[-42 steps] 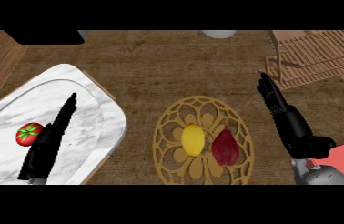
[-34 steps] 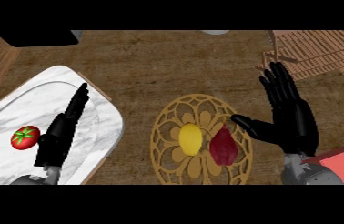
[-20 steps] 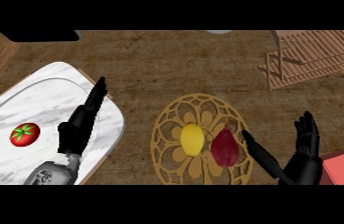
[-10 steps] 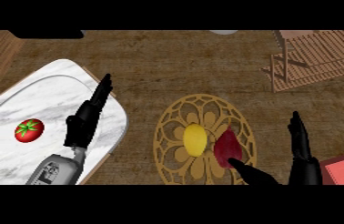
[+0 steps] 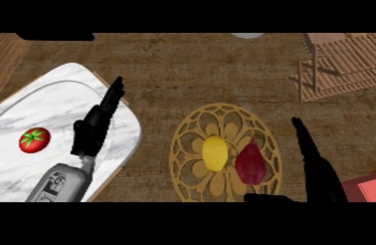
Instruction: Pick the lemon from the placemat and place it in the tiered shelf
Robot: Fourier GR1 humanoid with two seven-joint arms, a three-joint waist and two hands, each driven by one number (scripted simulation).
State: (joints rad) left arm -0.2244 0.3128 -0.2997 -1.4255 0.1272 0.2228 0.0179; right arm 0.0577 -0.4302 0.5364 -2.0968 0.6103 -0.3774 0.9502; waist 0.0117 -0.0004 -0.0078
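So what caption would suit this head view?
Lemon on the placemat, open right hand beside it, tiered shelf waiting.

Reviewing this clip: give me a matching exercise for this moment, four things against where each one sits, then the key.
Things:
1. lemon
2. tomato
3. tiered shelf
4. left hand

Places:
A. on the white marble board
B. upper right corner of the counter
C. on the round placemat, beside a dark red vegetable
D. over the marble board's right edge, fingers straight

Pairs: 1-C, 2-A, 3-B, 4-D
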